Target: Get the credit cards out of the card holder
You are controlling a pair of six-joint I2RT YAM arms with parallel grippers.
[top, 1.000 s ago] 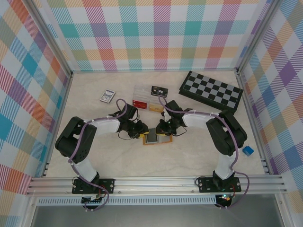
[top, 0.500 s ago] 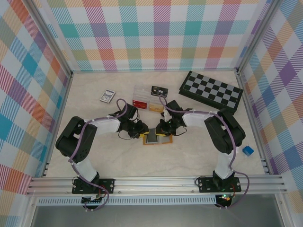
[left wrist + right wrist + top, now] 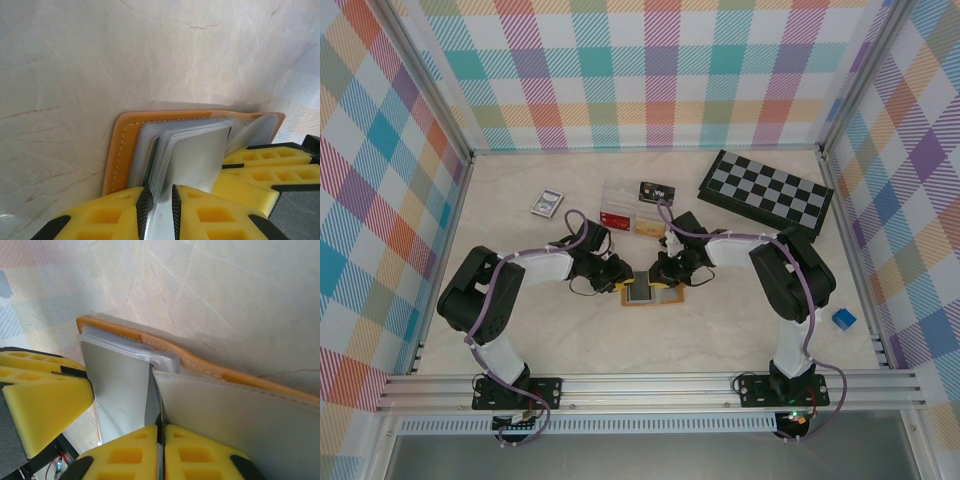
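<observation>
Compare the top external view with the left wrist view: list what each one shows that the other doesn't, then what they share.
Top external: the chessboard, the clear box, a blue cube and the plaid walls. Left wrist: the card holder up close, with white stitching on its orange cover and clear sleeves fanned out, their edge between the part-open left jaws. Shared: the card holder lying on the pale table, with the yellow jaws of both arms at it.
</observation>
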